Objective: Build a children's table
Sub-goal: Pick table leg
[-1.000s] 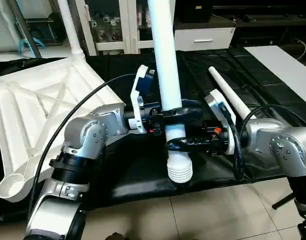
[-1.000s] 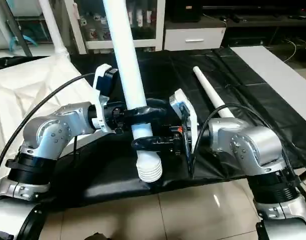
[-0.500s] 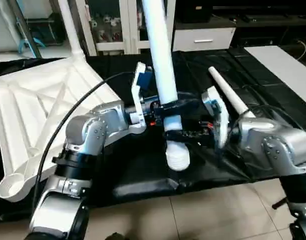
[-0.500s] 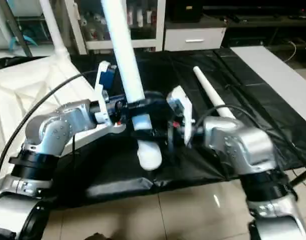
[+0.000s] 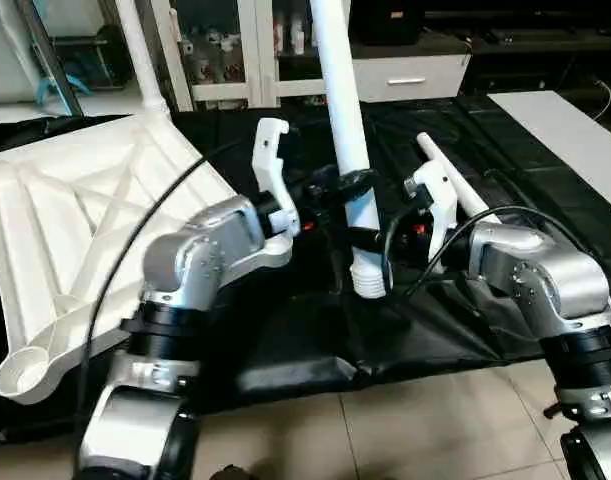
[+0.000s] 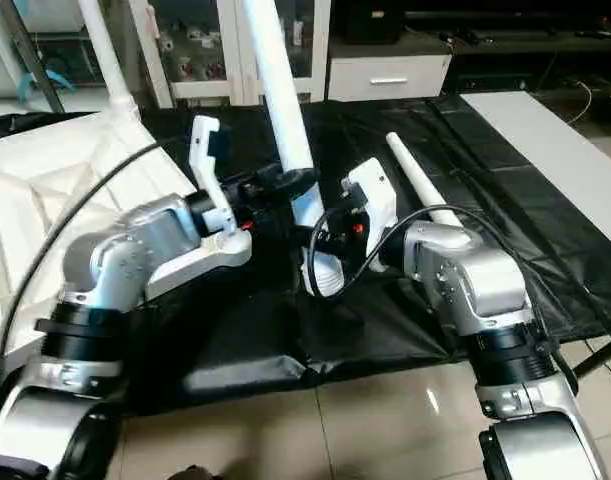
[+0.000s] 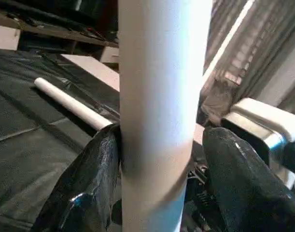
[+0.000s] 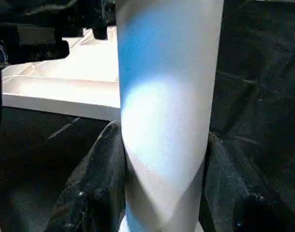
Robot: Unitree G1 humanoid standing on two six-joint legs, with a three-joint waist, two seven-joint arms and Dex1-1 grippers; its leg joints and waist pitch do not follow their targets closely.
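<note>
White tube leg (image 5: 347, 130) is held upright between right gripper (image 8: 161, 183) fingers, clenched on it; left gripper (image 7: 159, 179) fingers released, one touching. Table top (image 5: 65, 230) lies beside left fingers on black worktop (image 5: 545, 190).

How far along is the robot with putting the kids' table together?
Done: one leg stands in a far corner socket of the upturned table top. In hand: a second leg, upright between both grippers; the right gripper clamps it, and the left gripper has one finger off it. Left: seat this leg, then the leg lying on the black cloth; the near corner socket is empty.
</note>
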